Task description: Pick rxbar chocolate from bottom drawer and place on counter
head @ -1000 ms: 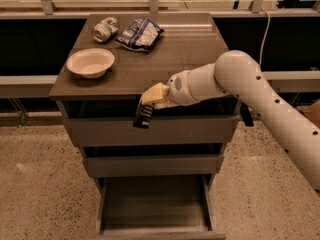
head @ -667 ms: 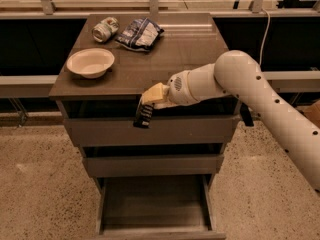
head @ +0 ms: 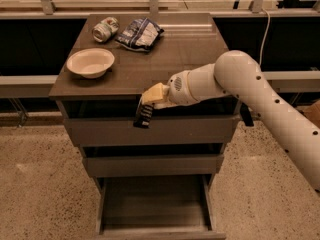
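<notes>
the pale yellow hand, at the front edge of the tabletop, holds nothing. the tabletop is glossy brown-grey, and on it sit a cream bowl and a blue-white snack bag. below the tabletop, the bottom drawer is grey-brown and the floor speckled beige.

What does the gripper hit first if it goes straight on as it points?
Probably nothing: the gripper, empty, points down and toward the camera from the front edge of the counter. Depth is unclear, so it might graze that edge.
</notes>
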